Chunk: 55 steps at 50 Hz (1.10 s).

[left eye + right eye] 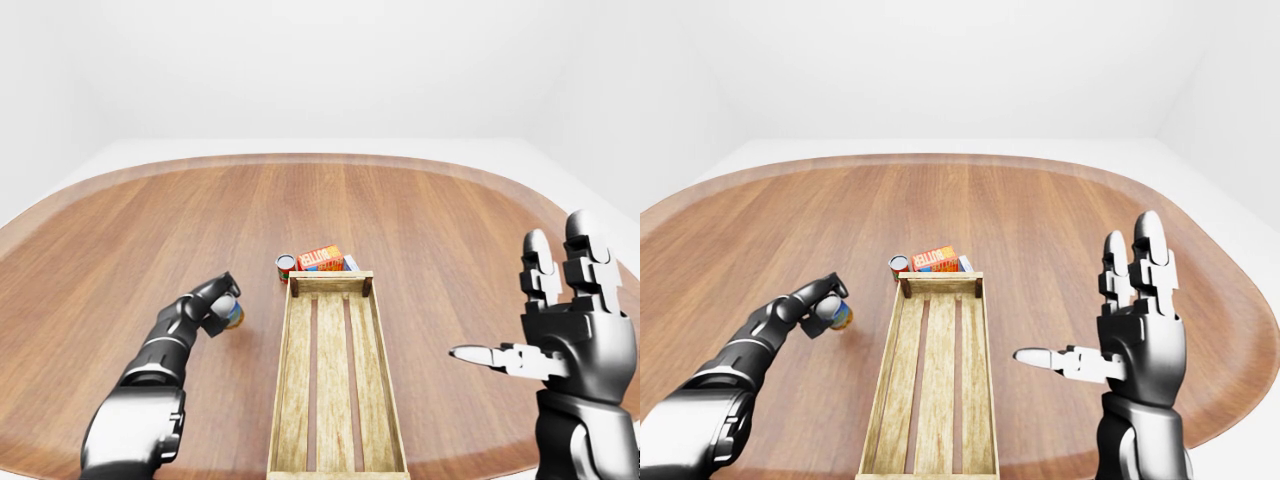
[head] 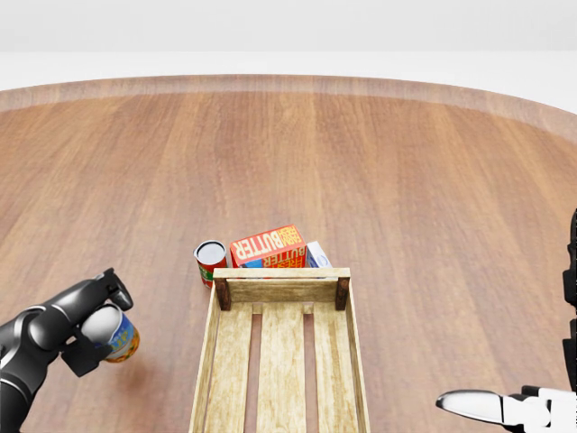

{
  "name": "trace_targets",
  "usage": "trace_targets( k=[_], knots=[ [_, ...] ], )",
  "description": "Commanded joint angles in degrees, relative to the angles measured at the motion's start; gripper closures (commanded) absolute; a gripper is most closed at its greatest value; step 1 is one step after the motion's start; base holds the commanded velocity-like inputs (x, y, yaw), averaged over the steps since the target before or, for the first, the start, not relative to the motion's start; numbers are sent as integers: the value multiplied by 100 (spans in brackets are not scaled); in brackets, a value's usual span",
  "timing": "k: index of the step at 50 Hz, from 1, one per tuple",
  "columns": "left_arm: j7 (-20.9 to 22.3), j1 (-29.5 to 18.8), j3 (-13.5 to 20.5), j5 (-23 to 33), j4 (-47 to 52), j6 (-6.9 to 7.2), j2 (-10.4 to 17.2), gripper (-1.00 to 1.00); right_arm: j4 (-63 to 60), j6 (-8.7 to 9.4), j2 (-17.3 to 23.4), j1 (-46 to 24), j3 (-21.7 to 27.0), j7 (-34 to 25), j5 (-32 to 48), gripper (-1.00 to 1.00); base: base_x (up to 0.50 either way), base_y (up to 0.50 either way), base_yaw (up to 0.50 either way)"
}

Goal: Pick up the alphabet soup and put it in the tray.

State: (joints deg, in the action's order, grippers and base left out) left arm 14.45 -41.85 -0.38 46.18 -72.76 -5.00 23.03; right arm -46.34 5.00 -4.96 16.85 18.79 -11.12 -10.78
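— What is the left hand (image 2: 90,327) doing?

— It is gripping a can (image 2: 117,336), fingers curled round the silvery top end. The can is tilting, its blue and orange label showing below the fingers. The print on that label is too small to read. It is sitting left of the wooden tray (image 2: 281,361) in the head view, apart from it, and whether it is touching the table (image 2: 379,171) I cannot tell.

— And the right hand (image 1: 1135,330)?

— It is standing open to the right of the tray, two fingers pointing up and the thumb sticking out towards the tray, holding nothing.

— Is anything sitting in the tray?

— Only bare slats are showing. Just past its top end a red can (image 2: 210,260) is standing upright. Beside it an orange box (image 2: 268,246) is leaning, reading "BUTTER" in white letters. A pale blue box (image 2: 316,254) is peeking out on its right, its writing unreadable.
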Motion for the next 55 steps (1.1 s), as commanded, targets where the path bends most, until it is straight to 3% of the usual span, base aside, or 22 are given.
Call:
trace_targets(
  k=[1,2,5,8,12,14,16,21,25,35,44,49,51,53,55],
  knots=[
    [473,159,268,-106,1689,0,305,100,62,0,32,-25,-49,45,22,-100,0,0,0],
    [664,312,316,-84,2133,33,292,100,63,0,33,-24,-43,47,15,-100,0,0,0],
    [1199,835,557,-12,3717,479,202,100,54,0,24,-5,-70,44,21,-100,0,0,0],
    [1602,1208,701,183,4780,656,176,100,98,0,28,-20,-135,62,57,-100,0,0,0],
    [2072,1497,899,320,5821,778,124,100,101,0,46,-16,-152,82,53,-100,0,0,0],
    [2495,1676,1027,286,6623,912,77,100,132,0,53,-34,-149,94,50,-100,0,0,0],
    [2555,1774,1102,285,7157,1000,41,100,162,0,61,-48,-175,107,66,-100,0,0,0],
    [2555,1926,1149,481,8207,1000,-67,100,176,0,78,-42,-214,126,72,-100,0,0,0],
    [2555,2002,1150,307,8962,1000,-287,100,136,0,78,-30,-180,121,39,-100,0,0,0],
    [2555,1718,753,442,9842,1000,-684,100,146,0,79,-47,-173,120,45,-100,0,0,0],
    [2555,1549,310,1004,9718,1000,-1088,100,67,0,54,-17,-76,74,-28,-100,0,0,0],
    [2555,1832,46,1334,9573,1000,-1362,100,52,0,38,-9,-72,64,-26,-100,0,0,0],
    [2555,1886,22,1354,9514,867,-1415,100,54,0,34,-5,-75,61,-23,-100,0,0,0],
    [2555,1917,-36,1340,9526,922,-1535,100,40,0,31,2,-73,60,-24,-100,0,0,0],
    [2555,2002,-151,1481,9404,751,-1559,100,32,0,28,5,-69,59,-26,-100,0,0,0]
  ],
)
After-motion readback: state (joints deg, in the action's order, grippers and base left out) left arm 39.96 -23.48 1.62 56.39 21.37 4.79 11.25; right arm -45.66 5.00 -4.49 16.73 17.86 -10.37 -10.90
